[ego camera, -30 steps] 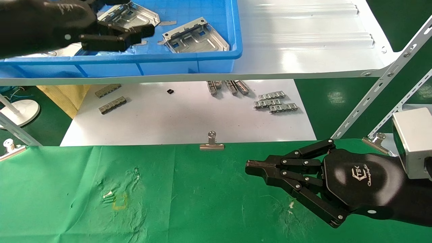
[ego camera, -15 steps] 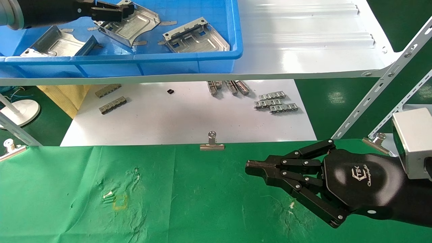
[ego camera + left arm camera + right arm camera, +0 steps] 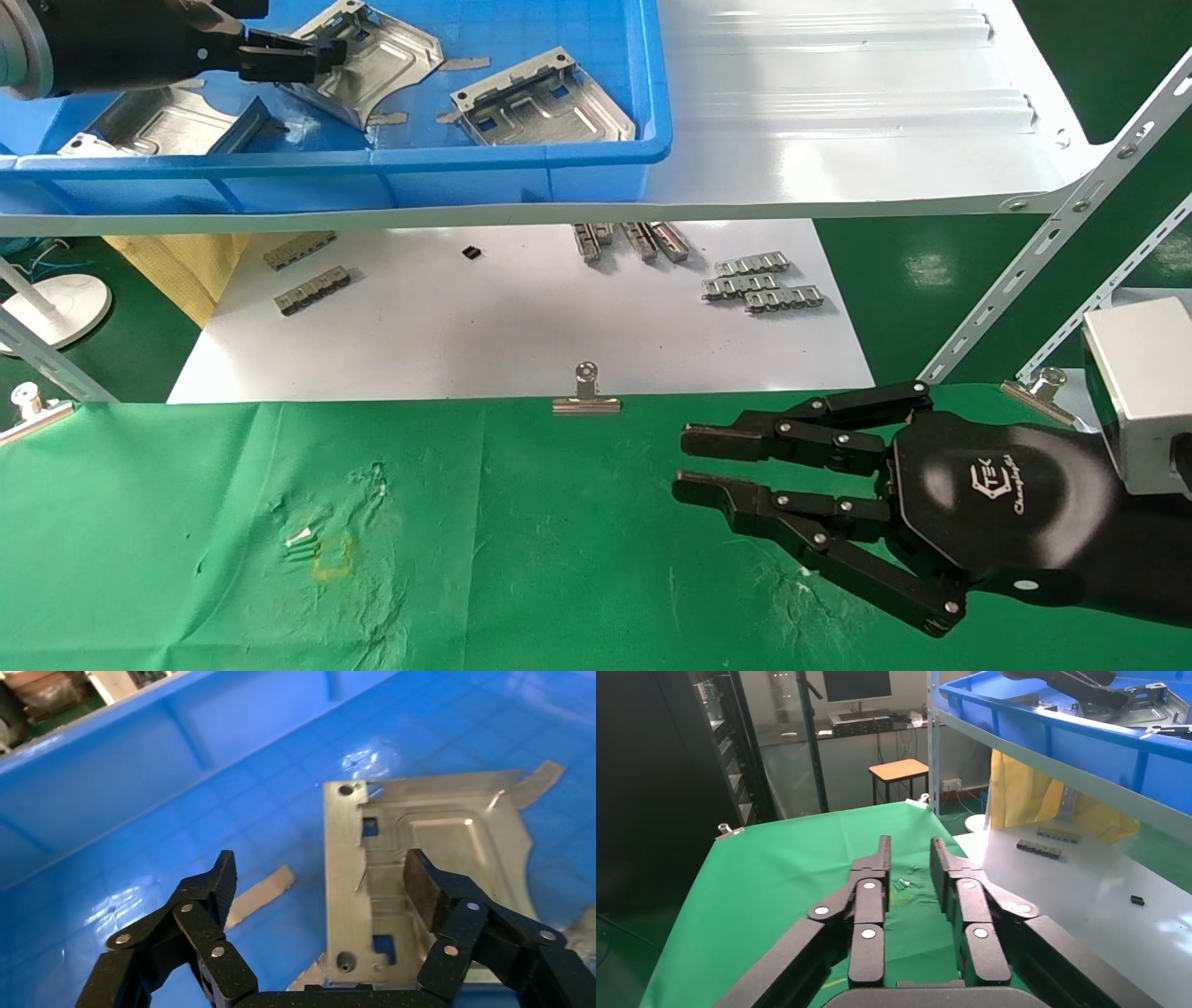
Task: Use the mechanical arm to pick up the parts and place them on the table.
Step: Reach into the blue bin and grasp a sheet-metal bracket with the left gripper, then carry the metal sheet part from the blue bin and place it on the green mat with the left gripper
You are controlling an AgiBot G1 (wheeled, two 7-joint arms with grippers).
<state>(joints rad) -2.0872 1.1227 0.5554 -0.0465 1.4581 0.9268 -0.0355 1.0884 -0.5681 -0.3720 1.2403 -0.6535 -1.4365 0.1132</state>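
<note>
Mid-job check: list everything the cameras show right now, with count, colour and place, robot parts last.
Stamped sheet-metal plates: three, silver, inside the bin.
Plastic bin: one, blue, on the shelf.
Glossy shelf: one, white, above the sheet.
Chain-like strips: several, grey, on the white sheet.
White sheet: one, beyond the cloth.
Binder clips: three, silver, along the cloth's far edge.
Green cloth table: one, nearest.
Left gripper: black, open, straddling a plate's flange in the bin.
Right gripper: black, open, parked over the cloth.
</note>
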